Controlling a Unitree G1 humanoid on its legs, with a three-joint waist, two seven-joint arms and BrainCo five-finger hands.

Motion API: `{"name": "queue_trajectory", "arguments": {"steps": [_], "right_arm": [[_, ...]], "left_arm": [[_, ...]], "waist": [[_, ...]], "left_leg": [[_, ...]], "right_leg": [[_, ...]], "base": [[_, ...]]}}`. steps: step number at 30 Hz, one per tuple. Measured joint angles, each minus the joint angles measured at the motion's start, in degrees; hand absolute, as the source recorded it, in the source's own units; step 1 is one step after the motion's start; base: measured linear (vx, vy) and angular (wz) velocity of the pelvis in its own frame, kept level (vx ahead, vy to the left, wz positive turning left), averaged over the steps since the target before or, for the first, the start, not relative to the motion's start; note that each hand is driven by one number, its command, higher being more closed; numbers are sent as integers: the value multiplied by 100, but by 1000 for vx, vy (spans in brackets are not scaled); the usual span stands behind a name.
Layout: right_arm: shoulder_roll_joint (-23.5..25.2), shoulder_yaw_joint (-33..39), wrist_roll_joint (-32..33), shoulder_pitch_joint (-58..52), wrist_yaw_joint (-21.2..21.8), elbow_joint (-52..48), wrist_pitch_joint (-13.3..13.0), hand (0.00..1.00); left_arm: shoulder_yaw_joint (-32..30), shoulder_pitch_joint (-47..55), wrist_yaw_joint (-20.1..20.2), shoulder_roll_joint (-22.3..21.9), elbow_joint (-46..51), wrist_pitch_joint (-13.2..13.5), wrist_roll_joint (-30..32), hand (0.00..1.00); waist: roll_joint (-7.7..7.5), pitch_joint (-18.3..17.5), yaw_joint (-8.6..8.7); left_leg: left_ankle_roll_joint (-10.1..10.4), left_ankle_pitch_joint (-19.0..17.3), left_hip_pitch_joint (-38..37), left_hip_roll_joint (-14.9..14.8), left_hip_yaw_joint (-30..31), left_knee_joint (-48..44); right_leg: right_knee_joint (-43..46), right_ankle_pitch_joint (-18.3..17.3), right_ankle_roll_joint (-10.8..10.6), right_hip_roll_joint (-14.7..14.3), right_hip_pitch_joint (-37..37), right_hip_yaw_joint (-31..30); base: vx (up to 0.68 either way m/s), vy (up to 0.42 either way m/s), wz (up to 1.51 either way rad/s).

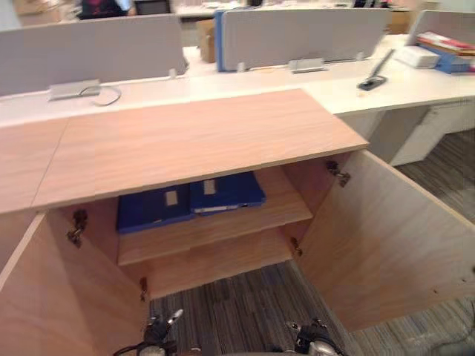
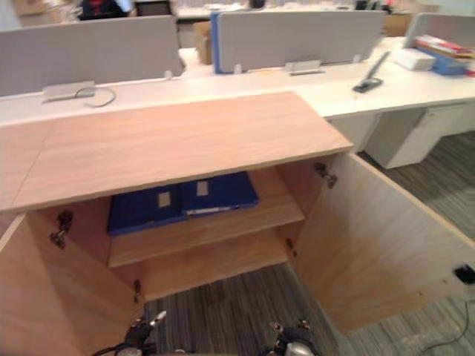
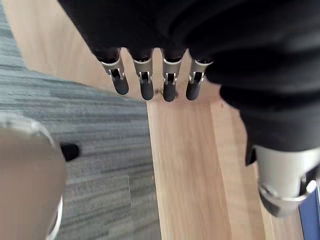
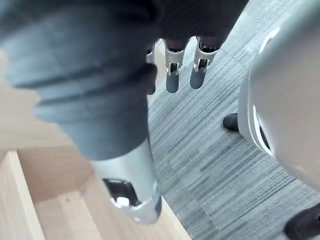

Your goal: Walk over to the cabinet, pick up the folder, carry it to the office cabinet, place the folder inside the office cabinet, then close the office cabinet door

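Both hands hang low at my sides, empty: the left hand (image 3: pixel 169 87) has its fingers straight and relaxed just beside a wooden panel, and the right hand (image 4: pixel 172 75) dangles loose over the grey carpet (image 1: pixel 237 304).

I stand close in front of the wooden cabinet (image 1: pixel 193 141), which sits against a long white desk (image 1: pixel 386 89). The right door (image 1: pixel 386 237) and the left door (image 1: pixel 44 297) are swung wide toward me. On the upper shelf (image 1: pixel 223 226) two blue folders lie flat and touching, the left folder (image 1: pixel 152 208) beside the right folder (image 1: pixel 226 191), which sits back from the shelf edge.

I cannot tell whether a folder waits to be picked up here or is already filed. If it is the pick, I would go for the right folder; I would bring a hand in level below the cabinet top, slide the folder out flat, and keep my elbows inside the open doors. If it is filed, I would push each door by its outer edge, slowly, with fingers well away from the hinges (image 1: pixel 338 173).
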State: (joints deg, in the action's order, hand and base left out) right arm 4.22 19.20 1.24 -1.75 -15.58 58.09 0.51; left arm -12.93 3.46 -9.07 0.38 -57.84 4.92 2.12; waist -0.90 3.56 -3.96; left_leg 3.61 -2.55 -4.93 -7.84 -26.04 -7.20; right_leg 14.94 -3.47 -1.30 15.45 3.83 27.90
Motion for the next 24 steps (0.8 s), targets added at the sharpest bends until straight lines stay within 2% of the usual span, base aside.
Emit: {"name": "queue_trajectory", "arguments": {"steps": [2,5,8,12,14,17,20,24], "right_arm": [[3,131,-9,-4,39,-17,-1,0],[-74,573,-14,-132,44,-114,8,0],[-226,803,13,-355,54,0,21,0],[-377,837,44,-262,59,271,33,0],[-390,859,263,-244,58,293,30,0],[-390,1082,607,-278,54,320,27,0],[-427,1309,898,-225,35,292,8,0],[-629,1339,1035,-123,-6,214,-12,0]], "left_arm": [[14,-23,45,-6,-17,0,26,0],[23,-22,88,-26,-117,-1,51,0],[-30,69,77,10,-293,-12,28,0],[-343,109,56,-9,-356,-91,-202,0],[-408,116,65,-5,-358,-121,-192,0],[-397,124,66,-4,-348,-160,-209,0],[-296,107,66,23,-341,-181,-216,0],[8,95,72,90,-285,-205,-187,0]], "waist": [[-29,-18,25],[16,-23,197],[95,-44,207],[124,-33,268],[131,-16,333],[136,4,385],[138,15,446],[138,45,458]], "left_leg": [[81,-49,-153,-76,-349,24],[170,-21,-394,-155,-629,290],[342,-47,-594,-265,-818,485],[342,-82,-734,-339,-1046,492],[236,-157,-859,-325,-1080,441],[219,-290,-1005,-325,-1075,336],[291,-408,-1023,-319,-1078,280],[315,-561,-1076,-263,-1075,278]], "right_leg": [[-5,120,189,58,-15,426],[-32,98,160,-49,-38,666],[-468,389,80,-466,-74,341],[-1165,826,103,-930,-163,-214],[-1620,1063,93,-1079,-351,-506],[-1923,1200,77,-1155,-548,-726],[-1978,1260,56,-1174,-523,-873],[-2012,1315,25,-1169,-474,-1067]], "base": [[1,-10,-121],[10,-39,-57],[42,-22,-56],[58,-20,-91],[8,-11,-66],[8,7,-38],[-12,31,-24],[-44,39,-21]]}}
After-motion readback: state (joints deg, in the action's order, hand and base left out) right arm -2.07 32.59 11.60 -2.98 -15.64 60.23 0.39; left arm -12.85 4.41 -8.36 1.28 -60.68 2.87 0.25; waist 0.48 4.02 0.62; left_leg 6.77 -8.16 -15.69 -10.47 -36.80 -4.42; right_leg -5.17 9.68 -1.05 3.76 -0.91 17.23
